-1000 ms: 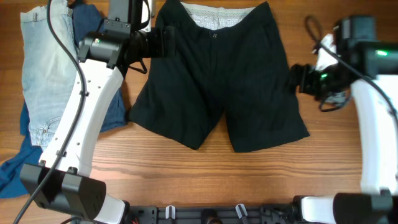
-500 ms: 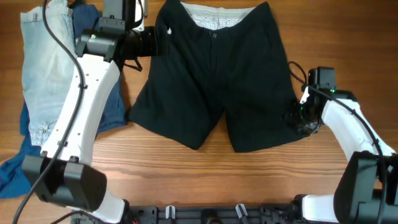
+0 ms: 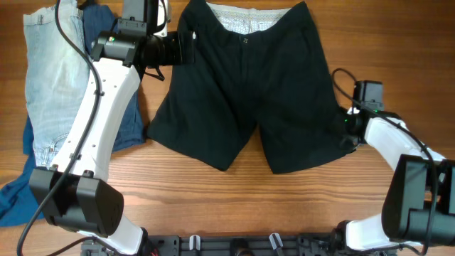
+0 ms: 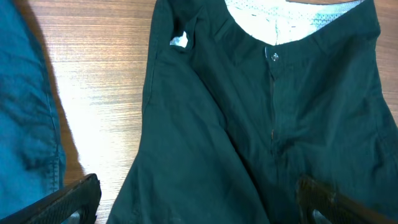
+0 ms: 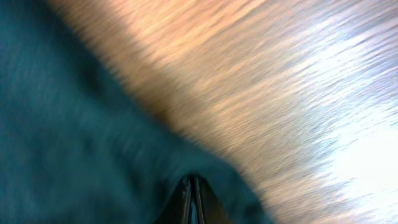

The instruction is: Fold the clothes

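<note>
Black shorts [image 3: 249, 92] lie spread flat on the wooden table, waistband at the far edge and legs toward the front. My left gripper [image 3: 186, 48] hovers open over the left side of the waistband. In the left wrist view its dark fingers [image 4: 68, 199] stand wide apart over the shorts [image 4: 249, 124], and the left gripper [image 4: 196, 205] holds nothing. My right gripper [image 3: 346, 139] sits low at the outer edge of the right leg. In the blurred right wrist view the right gripper [image 5: 193, 186] is shut, with the shorts' cloth [image 5: 81, 143] gathered at its tips.
Light blue jeans [image 3: 46, 78] lie at the far left, over a darker blue garment [image 3: 14, 199] that reaches the front left corner and also shows in the left wrist view [image 4: 25, 124]. Bare wood [image 3: 213, 199] runs along the table's front.
My right arm has come down to the outer edge of the shorts' right leg and its jaws have closed there. The left gripper has stayed open over the waistband.
</note>
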Controlling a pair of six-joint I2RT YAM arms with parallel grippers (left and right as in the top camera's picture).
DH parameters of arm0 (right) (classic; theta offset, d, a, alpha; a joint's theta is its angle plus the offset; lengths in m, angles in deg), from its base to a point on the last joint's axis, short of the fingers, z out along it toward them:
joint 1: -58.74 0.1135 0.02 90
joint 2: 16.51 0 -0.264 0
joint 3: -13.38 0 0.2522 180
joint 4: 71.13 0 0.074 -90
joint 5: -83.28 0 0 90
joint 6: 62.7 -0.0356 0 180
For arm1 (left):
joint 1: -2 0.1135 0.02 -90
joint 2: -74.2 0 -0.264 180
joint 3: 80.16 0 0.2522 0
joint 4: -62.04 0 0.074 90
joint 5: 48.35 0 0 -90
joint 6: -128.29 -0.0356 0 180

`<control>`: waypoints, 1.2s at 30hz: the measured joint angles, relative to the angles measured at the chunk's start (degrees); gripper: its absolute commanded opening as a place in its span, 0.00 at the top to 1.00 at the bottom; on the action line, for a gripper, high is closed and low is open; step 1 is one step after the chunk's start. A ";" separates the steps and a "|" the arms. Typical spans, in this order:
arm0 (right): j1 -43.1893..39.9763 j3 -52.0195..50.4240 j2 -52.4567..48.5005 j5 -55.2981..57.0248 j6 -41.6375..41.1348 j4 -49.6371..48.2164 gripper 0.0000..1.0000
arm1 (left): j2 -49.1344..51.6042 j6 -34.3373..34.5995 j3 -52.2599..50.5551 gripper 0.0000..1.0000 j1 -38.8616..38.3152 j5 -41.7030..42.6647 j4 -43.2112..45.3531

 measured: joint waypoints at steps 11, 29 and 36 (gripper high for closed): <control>-10.80 -0.04 -0.61 -7.96 -2.89 -17.40 0.21 | 0.00 0.55 0.00 0.00 0.00 0.00 2.25; -4.83 3.80 -3.02 -20.28 12.33 6.73 0.34 | 0.00 1.29 0.00 0.00 0.00 0.04 0.72; 3.04 7.72 -8.61 -12.48 5.25 0.98 0.96 | 0.00 1.29 0.00 0.00 0.00 0.11 0.70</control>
